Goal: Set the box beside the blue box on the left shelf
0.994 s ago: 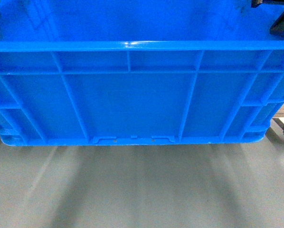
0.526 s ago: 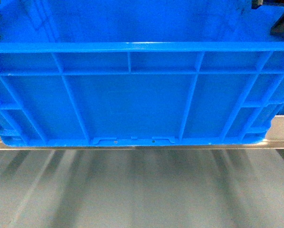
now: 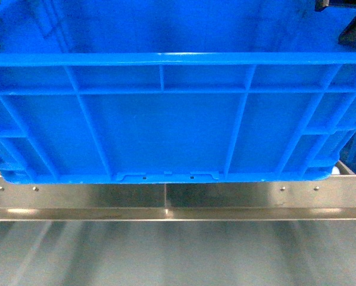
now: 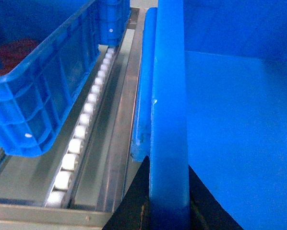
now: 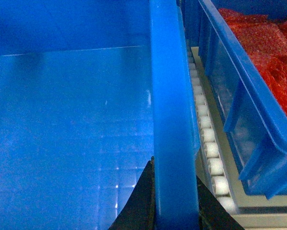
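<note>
The box (image 3: 166, 125) fills the head view, its ribbed near wall facing the camera and its bottom edge just above the metal front rail (image 3: 166, 196) of the left shelf (image 4: 93, 120). Each side rim of the box is held by a pincer. The left gripper (image 4: 168, 201) is clenched on the left rim, one dark finger on each side of it. The right gripper (image 5: 174, 201) is clenched on the right rim the same way.

In the left wrist view a row of white rollers (image 4: 81, 129) runs along a grey channel between the box and a neighbouring blue crate (image 4: 42, 91); a strip of bare metal separates the two. In the right wrist view another roller row (image 5: 206, 139) lies just beside the box's right wall, with a second blue crate (image 5: 244, 110), holding red material (image 5: 268, 48), close on the far side. That gap is narrow.
</note>
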`<state>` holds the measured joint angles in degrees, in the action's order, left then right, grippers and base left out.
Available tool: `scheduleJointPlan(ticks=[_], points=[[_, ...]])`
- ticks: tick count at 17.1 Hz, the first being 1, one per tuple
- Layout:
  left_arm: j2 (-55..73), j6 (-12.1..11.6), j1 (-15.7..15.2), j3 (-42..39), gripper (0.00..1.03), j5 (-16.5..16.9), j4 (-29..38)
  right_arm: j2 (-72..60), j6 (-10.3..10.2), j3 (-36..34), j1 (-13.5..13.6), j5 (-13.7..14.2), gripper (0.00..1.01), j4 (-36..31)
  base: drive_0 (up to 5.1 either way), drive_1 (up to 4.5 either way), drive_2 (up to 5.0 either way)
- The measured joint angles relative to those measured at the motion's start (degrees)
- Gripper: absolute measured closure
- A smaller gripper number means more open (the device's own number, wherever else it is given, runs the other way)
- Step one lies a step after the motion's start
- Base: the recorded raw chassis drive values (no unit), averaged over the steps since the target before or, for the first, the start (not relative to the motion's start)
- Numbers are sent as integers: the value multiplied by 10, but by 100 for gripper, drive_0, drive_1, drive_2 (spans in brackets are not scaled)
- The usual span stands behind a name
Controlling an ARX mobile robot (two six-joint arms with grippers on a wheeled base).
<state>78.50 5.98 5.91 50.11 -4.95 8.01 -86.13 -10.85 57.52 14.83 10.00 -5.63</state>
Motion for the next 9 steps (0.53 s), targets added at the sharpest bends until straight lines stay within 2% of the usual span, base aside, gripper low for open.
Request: scheduleJointPlan(ticks=[6,8,9], points=[[0,0,0,0,96,-1,0,0,0,0,0,0,92,-1,0,0,0],[0,0,0,0,96,-1,2,0,0,0,0,0,92,-2,-4,325,-333],[1,0,0,0,96,0,1,0,0,0,0,0,92,-2,0,0,0]])
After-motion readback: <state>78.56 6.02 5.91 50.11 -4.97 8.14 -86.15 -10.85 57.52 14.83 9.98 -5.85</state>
